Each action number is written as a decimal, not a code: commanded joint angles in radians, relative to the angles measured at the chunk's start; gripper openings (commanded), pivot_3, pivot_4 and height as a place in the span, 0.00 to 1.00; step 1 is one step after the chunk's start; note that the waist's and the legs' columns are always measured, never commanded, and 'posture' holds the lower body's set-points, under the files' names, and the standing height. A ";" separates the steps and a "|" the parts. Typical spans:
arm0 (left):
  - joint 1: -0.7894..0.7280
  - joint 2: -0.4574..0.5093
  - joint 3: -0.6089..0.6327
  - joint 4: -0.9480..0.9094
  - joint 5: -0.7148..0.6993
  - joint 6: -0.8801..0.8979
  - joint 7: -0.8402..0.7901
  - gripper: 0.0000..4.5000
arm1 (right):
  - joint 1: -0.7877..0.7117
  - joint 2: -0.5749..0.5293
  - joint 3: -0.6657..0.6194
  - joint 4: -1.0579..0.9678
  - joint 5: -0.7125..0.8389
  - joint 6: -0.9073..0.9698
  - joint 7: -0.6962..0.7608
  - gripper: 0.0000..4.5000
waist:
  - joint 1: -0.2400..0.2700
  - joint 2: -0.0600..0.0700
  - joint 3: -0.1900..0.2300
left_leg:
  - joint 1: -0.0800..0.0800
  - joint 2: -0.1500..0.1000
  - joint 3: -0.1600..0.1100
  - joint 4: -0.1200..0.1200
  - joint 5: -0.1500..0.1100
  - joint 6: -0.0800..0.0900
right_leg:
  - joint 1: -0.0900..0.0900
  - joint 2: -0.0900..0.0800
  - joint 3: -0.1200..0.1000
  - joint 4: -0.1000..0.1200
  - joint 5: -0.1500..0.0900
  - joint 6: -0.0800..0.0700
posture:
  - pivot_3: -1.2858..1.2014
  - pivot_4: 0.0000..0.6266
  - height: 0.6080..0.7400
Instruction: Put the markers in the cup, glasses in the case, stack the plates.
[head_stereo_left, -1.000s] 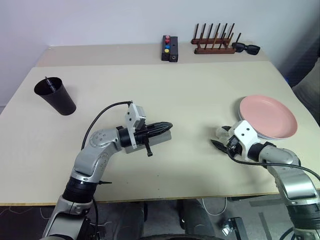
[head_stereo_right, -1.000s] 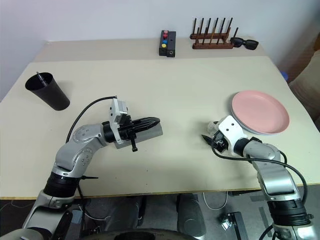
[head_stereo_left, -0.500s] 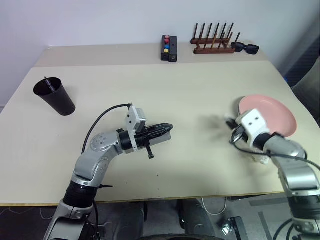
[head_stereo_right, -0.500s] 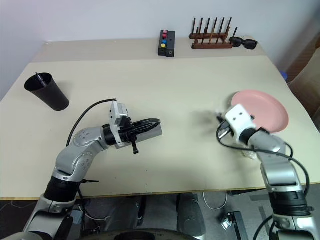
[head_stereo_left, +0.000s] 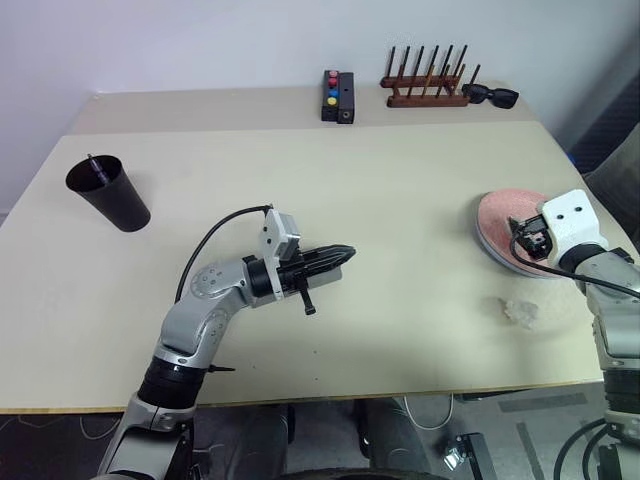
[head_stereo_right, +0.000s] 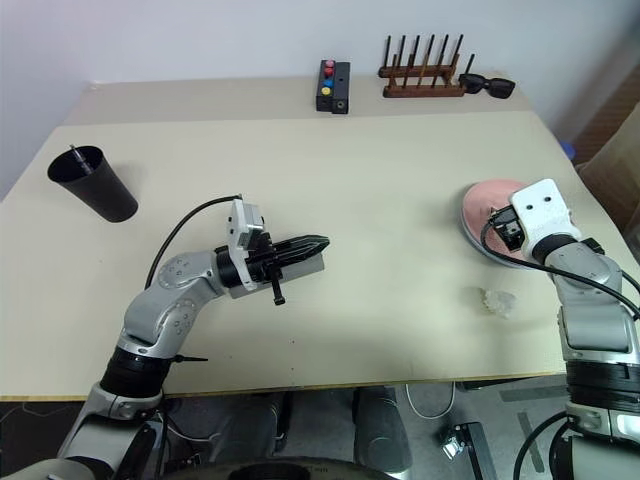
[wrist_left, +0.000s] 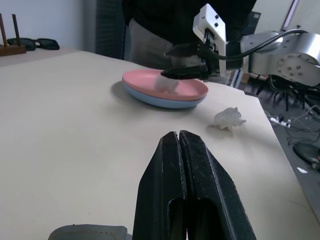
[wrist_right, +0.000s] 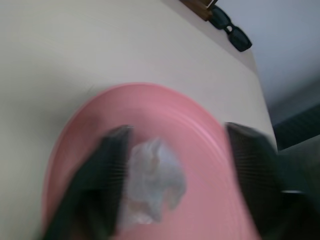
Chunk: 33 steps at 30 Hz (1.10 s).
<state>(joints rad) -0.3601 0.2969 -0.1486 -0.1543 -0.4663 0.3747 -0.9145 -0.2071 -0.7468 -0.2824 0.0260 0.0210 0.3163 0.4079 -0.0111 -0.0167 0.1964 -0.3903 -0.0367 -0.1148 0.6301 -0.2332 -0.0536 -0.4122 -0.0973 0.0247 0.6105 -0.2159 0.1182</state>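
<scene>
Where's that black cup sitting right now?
The black cup stands on the table's far left side in the head views, with a marker inside, well apart from the left gripper.

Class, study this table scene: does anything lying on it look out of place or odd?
Yes. A crumpled clear wad lies loose on the table just in front of the stacked plates, and a second wad sits at the pink plate. Both look like part of the tidy-up.
</scene>
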 joint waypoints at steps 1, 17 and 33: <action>-0.024 -0.017 -0.018 0.015 -0.003 -0.029 -0.024 0.00 | 0.077 -0.006 -0.128 -0.106 0.101 -0.013 0.060 0.88 | 0.010 0.000 0.000 | 0.000 0.000 0.000 0.000 0.000 0.000 | 0.000 0.000 0.000 0.000 0.000 0.001 | 0.52 0.24 0.99; -0.129 -0.091 -0.084 0.175 0.015 -0.089 -0.157 0.00 | 0.678 0.026 -0.296 -0.483 0.284 0.173 0.265 0.88 | 0.018 0.001 0.000 | 0.000 0.000 0.001 0.001 -0.001 0.001 | 0.001 0.000 0.000 -0.002 -0.003 0.004 | 0.52 0.24 0.99; -0.108 -0.078 -0.064 0.160 0.020 -0.086 -0.138 0.00 | 0.467 0.031 -0.268 -0.502 0.370 0.159 0.265 0.01 | 0.019 0.001 0.000 | -0.002 0.000 0.001 0.000 -0.002 0.003 | 0.003 0.000 0.000 -0.011 -0.002 0.004 | 0.52 0.24 0.99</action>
<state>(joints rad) -0.4730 0.2182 -0.2200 0.0375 -0.4444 0.2973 -1.0581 0.2945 -0.7155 -0.5211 -0.4232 0.3505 0.4781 0.6761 0.0076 -0.0159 0.1961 -0.3920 -0.0365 -0.1141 0.6300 -0.2354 -0.0509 -0.4089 -0.0976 0.0241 0.5995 -0.2181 0.1226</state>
